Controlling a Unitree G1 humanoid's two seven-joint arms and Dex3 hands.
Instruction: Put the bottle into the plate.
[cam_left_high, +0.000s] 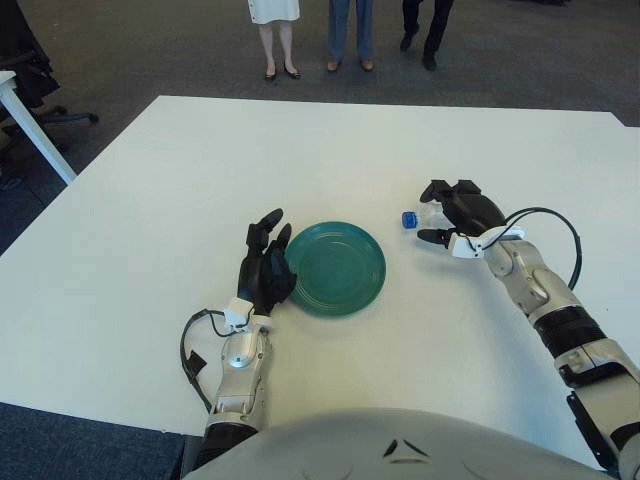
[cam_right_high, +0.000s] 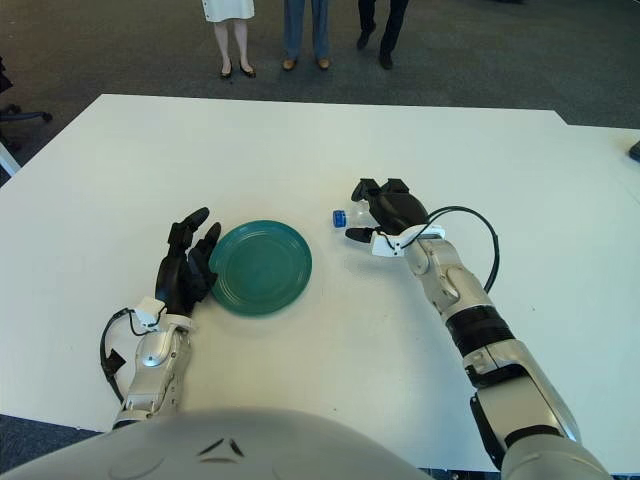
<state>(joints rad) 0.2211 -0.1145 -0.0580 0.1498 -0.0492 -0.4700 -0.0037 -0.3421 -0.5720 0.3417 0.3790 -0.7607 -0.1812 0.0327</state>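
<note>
A round green plate (cam_left_high: 335, 268) lies on the white table (cam_left_high: 200, 170), near its front middle. A small clear bottle (cam_left_high: 421, 216) with a blue cap lies sideways in my right hand (cam_left_high: 440, 214), cap pointing toward the plate. The right hand is opening around the bottle, to the right of the plate and a short gap from its rim. I cannot tell whether the bottle touches the table. Most of the bottle's body is hidden by the fingers. My left hand (cam_left_high: 266, 262) shows at the plate's left rim, fingers spread and holding nothing.
Several people (cam_left_high: 340, 30) stand on the dark carpet beyond the table's far edge. A white desk leg and an office chair (cam_left_high: 30, 95) are off to the left. A cable loops from my right wrist (cam_left_high: 560, 240).
</note>
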